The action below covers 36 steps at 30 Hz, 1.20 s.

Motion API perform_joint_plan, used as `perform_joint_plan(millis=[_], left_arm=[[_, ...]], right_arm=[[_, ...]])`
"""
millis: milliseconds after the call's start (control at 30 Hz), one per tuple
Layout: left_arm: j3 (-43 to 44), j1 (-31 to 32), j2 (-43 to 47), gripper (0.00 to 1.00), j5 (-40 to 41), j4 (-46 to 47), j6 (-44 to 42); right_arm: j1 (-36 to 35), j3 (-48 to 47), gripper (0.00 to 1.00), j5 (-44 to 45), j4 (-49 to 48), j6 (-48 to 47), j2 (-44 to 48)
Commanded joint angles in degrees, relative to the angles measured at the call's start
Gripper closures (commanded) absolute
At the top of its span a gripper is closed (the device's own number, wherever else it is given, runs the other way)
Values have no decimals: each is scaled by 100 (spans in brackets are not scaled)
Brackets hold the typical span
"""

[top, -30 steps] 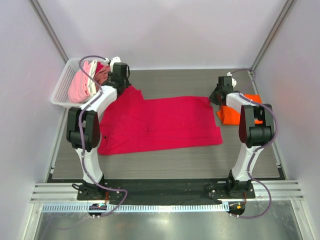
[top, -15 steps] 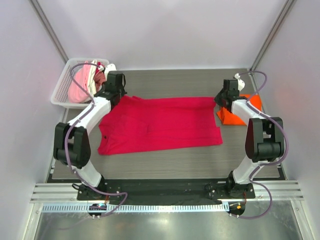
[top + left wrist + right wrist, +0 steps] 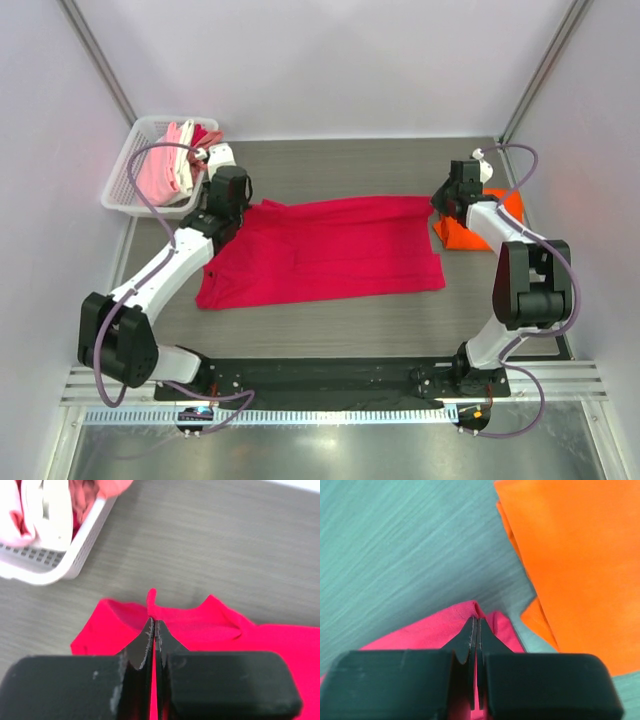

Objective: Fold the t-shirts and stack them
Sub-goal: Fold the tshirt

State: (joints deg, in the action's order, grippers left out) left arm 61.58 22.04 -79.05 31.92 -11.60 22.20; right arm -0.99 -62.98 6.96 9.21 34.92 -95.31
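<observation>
Left gripper (image 3: 153,624): jaws pressed together on a pinch of the crimson t-shirt (image 3: 320,250), at its far left corner; a small peak of cloth stands past the tips
Right gripper (image 3: 476,622): jaws together, clamped on the crimson t-shirt's far right corner, where the cloth bunches to a point
Crimson t-shirt: spread wide on the table (image 3: 350,160) between the two arms, its near edge lying flat and its far corners drawn up into the jaws
Orange t-shirt (image 3: 468,236): folded, just beside the crimson t-shirt's right edge, partly under the right arm
Basket (image 3: 118,185): white mesh, near the crimson t-shirt's far left corner and apart from it
Pink t-shirt (image 3: 152,172): inside the basket
White t-shirt (image 3: 184,165): inside the basket, on the side nearer the crimson t-shirt
</observation>
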Motion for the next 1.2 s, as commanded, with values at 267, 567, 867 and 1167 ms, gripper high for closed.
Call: perform_joint_plan(millis=[267,567,867,1167], left_arm=[[-647,195,758,100,534,-18,118],[-1113,441,1163,100,455,-360,355],[-1912,573,1453,100,227,-704,1154],[-3073,635,2692,59,-423,-1168,1788]], right_arm=[[20,558,99,104,195,-99,882],[29,1015,99,121,467,-196,1181],[20,1709,91,306,441,-21,1445],[3,2799,43,482,-103,393,2734]])
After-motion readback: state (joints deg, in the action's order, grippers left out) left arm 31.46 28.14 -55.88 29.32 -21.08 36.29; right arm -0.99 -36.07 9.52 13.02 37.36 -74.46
